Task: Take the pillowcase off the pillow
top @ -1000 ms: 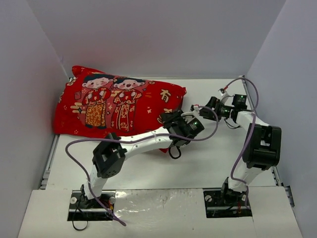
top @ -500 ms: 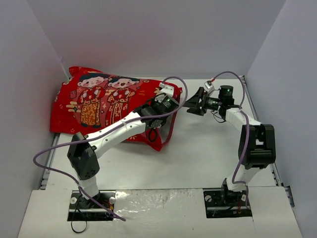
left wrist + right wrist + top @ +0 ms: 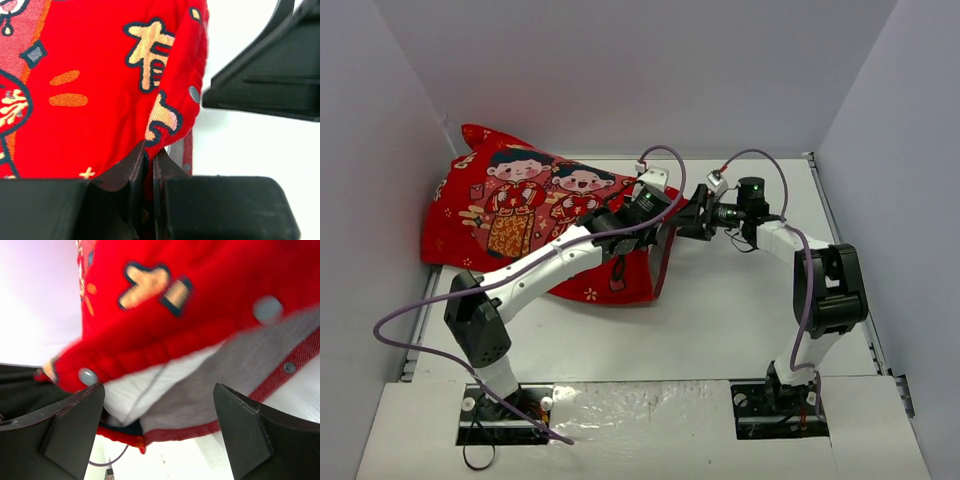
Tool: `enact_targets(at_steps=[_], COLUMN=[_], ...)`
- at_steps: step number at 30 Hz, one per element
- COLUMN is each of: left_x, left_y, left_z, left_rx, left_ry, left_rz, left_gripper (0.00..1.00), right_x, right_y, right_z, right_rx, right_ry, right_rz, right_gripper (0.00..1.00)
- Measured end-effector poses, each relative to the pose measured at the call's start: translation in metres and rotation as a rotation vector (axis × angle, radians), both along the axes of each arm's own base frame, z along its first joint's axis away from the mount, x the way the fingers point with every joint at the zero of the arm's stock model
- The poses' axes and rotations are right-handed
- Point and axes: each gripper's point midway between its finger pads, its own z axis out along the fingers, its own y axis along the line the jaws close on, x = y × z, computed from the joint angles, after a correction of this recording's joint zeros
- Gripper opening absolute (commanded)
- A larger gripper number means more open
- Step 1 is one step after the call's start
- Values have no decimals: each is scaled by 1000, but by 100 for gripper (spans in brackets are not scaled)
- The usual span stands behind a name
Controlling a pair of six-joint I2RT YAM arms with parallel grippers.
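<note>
Two claws meet at the open end of the pillowcase (image 3: 520,215), which lies near the middle of the surface (image 3: 750,320). Our left claw (image 3: 148,159) is pinched tight on the red hem. Our right claw (image 3: 159,387) gapes wide at the mouth, holding nothing, with the white pillow (image 3: 131,391) showing inside. We judge the risk is the right claw seizing lining along with pillow, dragging both together. Half a second earlier, it stood clear of the mouth.

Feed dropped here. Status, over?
Left gripper: jaws shut on pillowcase edge. Right gripper: jaws open at its opening. Pillow inside. Nothing in the way.
</note>
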Motion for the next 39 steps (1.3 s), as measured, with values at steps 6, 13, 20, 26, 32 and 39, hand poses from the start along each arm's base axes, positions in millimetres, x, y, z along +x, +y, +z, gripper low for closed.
enact_targets(at_steps=[6, 13, 20, 26, 32, 39], left_x=[1, 7, 6, 6, 7, 13], left_y=[12, 23, 16, 14, 17, 12], left_z=[-3, 0, 10, 16, 33, 63], left_rx=[-36, -87, -146, -174, -204, -258], left_ry=[20, 26, 20, 15, -20, -67], left_rz=[31, 80, 77, 78, 92, 88], left_gripper=[2, 2, 2, 2, 2, 2], right_x=[-15, -29, -51, -25, -13, -3], right_y=[-5, 4, 50, 62, 69, 72], right_z=[-11, -15, -12, -7, -16, -36], right_rx=[67, 50, 58, 156, 208, 117], right_ry=[28, 32, 67, 103, 202, 256], right_rz=[4, 45, 111, 30, -32, -116], right_gripper=[84, 84, 88, 89, 93, 92])
